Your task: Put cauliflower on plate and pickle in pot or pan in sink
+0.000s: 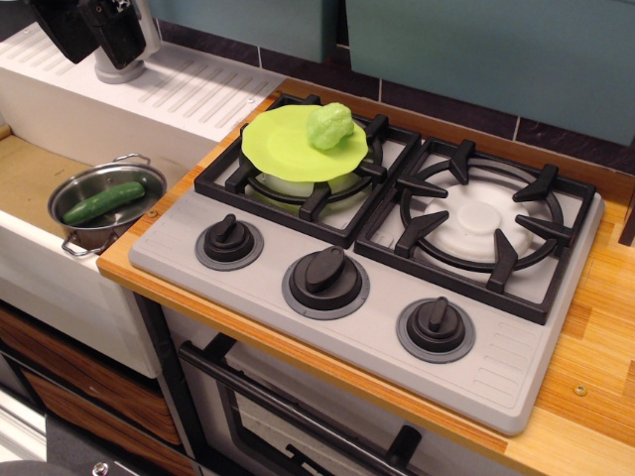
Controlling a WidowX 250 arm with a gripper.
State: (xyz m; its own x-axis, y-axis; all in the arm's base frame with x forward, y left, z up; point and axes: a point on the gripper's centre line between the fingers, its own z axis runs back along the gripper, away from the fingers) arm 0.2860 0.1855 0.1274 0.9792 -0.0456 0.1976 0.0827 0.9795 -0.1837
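Resting on the wavy plate (283, 149), lumpy cauliflower (329, 125); glossy pickle (103, 202) in steel pot (81, 194).

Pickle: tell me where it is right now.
The pickle lies inside the steel pot in the sink, at the left of the view, beside the stove's left edge.

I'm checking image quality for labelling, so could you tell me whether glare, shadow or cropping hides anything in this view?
In the observation.image view: lighting is even and focus sharp; the steel pot shows mild reflections, but the pickle inside stays clear; the cauliflower on the plate is well lit; the gripper is cropped at the top edge.
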